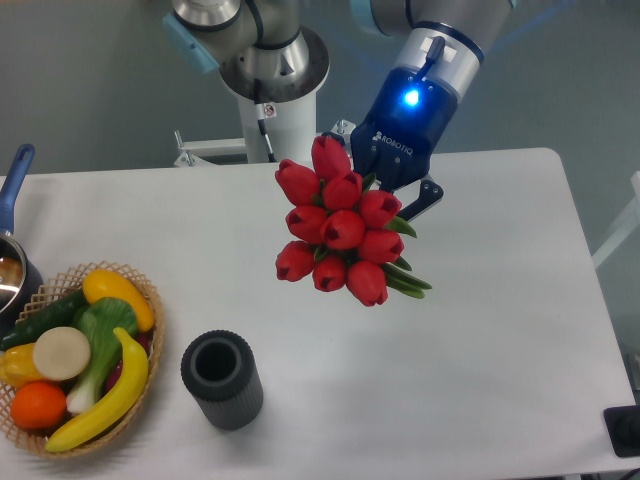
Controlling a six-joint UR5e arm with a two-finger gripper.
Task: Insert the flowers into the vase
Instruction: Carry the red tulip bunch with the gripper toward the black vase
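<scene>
The flowers (338, 224), a bunch of red closed tulip buds with green leaves, hang in the air above the middle of the white table. My gripper (400, 192) is behind and right of the buds, shut on their stems, which the buds mostly hide. One black finger (425, 200) shows to the right of the bunch. The vase (221, 379), a short dark ribbed cylinder with a thick rim, stands upright near the table's front edge. It is well to the lower left of the flowers, and its mouth is open.
A wicker basket (140, 290) at the front left holds toy fruit and vegetables, among them a banana (105, 395) and an orange (40, 404). A pot with a blue handle (14, 180) sits at the left edge. The arm's base (272, 75) stands behind the table.
</scene>
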